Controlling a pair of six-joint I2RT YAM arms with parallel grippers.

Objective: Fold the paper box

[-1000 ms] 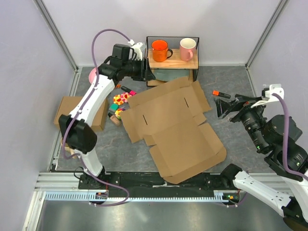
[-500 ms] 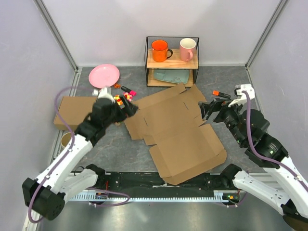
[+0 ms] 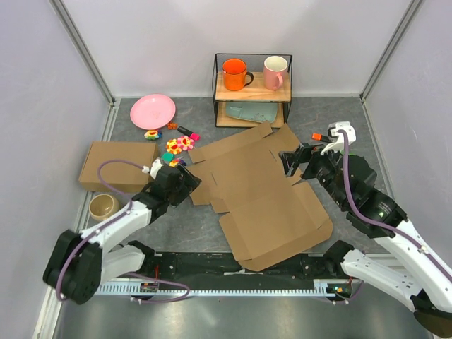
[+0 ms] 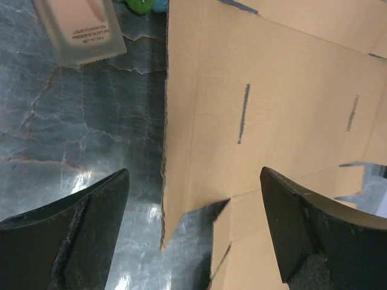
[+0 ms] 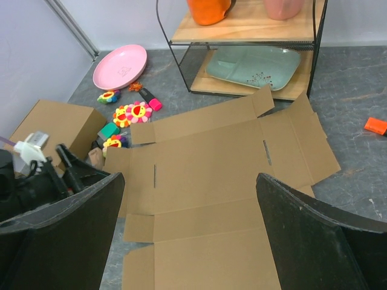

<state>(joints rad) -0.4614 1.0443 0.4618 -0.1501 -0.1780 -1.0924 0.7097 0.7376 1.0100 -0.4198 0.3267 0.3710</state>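
The paper box [image 3: 258, 187] lies as a flat brown die-cut cardboard sheet in the middle of the grey table. It also shows in the left wrist view [image 4: 272, 103] and the right wrist view [image 5: 230, 175]. My left gripper [image 3: 185, 176] is open and empty, low at the sheet's left flap edge, with the edge between its fingers [image 4: 78, 235]. My right gripper [image 3: 292, 164] is open and empty, above the sheet's right side near its right flaps.
A closed brown cardboard box [image 3: 116, 166] sits at the left, with a small bowl [image 3: 103, 206] in front of it. A pink plate [image 3: 152, 111], toy pieces [image 3: 176, 147], a wire shelf [image 3: 253, 90] with two mugs, and an orange marker [image 3: 320, 136] lie around.
My left arm swung down from the shelf at the back to the sheet's left edge. My right arm moved in from the right side to the sheet's right flaps.
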